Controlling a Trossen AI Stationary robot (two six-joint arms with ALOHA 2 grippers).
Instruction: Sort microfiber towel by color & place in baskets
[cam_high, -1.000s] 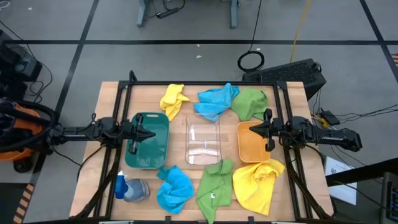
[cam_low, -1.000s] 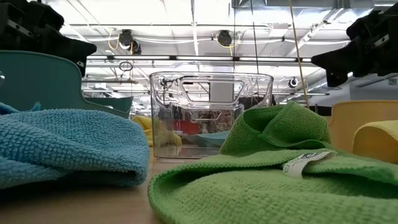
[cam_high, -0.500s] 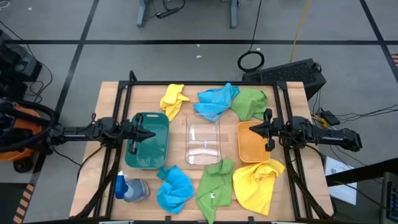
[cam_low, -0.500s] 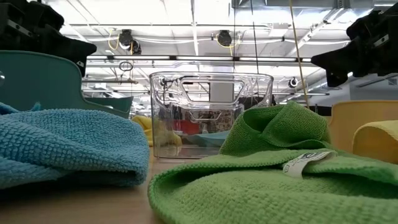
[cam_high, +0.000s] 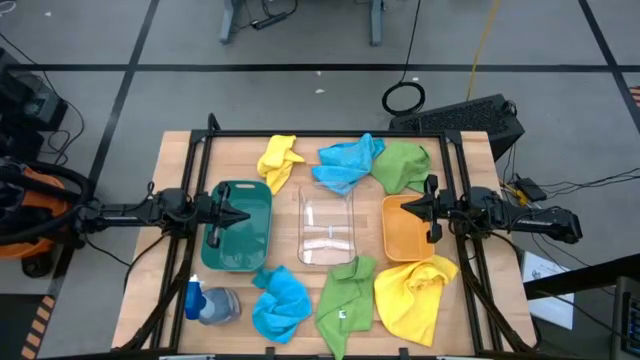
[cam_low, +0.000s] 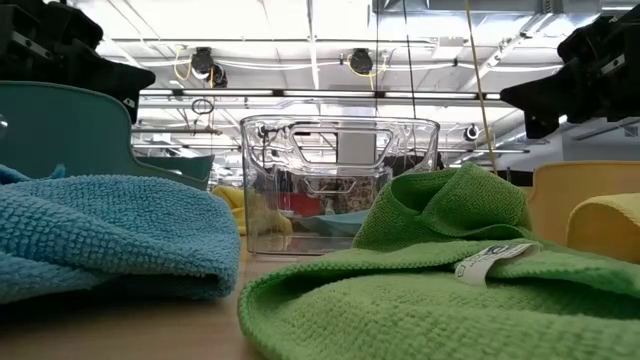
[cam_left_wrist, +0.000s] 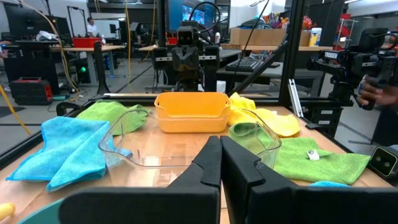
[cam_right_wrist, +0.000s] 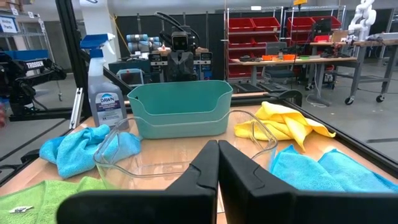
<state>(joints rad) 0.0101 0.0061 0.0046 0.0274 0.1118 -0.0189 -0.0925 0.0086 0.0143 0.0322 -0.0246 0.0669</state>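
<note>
Three baskets stand in a row mid-table: dark green (cam_high: 238, 226), clear (cam_high: 326, 226), orange-yellow (cam_high: 410, 228). At the far edge lie a yellow towel (cam_high: 278, 160), a blue towel (cam_high: 346, 162) and a green towel (cam_high: 403, 164). At the near edge lie a blue towel (cam_high: 281, 303), a green towel (cam_high: 344, 302) and a yellow towel (cam_high: 414, 296). My left gripper (cam_high: 243, 214) is shut and empty above the green basket. My right gripper (cam_high: 405, 208) is shut and empty above the orange basket.
A blue-capped spray bottle (cam_high: 208, 303) stands at the near left corner. A dark frame (cam_high: 330, 135) runs along the table's far side and down both sides. The far blue and green towels overlap just behind the clear basket.
</note>
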